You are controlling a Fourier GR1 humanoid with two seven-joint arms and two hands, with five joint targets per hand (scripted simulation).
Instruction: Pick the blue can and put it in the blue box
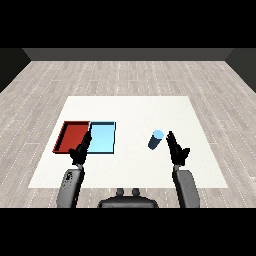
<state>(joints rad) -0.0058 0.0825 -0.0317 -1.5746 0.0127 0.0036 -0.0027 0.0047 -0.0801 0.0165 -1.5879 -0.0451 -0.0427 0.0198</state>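
A blue can point(155, 139) stands on the white table, right of centre. Just to its right is my right hand point(176, 149), fingers straight and pointing away from me, a small gap between it and the can. The light blue tray point(103, 137) lies left of centre, with nothing in it. My left hand point(80, 151) hovers at that tray's near left corner, fingers relaxed and holding nothing.
A red tray point(72, 136) lies right against the left side of the blue one. The white table point(130, 110) stretches further back, with wooden floor around it.
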